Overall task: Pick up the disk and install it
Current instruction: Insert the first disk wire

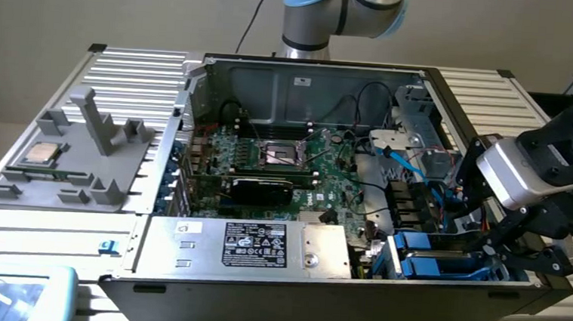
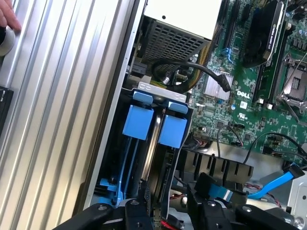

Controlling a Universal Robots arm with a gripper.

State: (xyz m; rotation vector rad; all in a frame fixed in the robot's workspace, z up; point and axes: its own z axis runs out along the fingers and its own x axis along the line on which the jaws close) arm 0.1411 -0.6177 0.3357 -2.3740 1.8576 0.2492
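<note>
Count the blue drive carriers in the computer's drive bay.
2 blue carriers, side by side in the drive bay: one on the side of the ribbed table, the other on the side of the motherboard. More may be hidden deeper in the bay.

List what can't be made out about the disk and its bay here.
1. Disk's label and metal body: wrist view, sunk in the drive bay. The two blue carriers look alike, so which one holds the disk is unclear.
2. The bay's end at the exterior view's right: covered by the end effector.
3. Hand: wrist view, cut off by the picture's edge.
</note>
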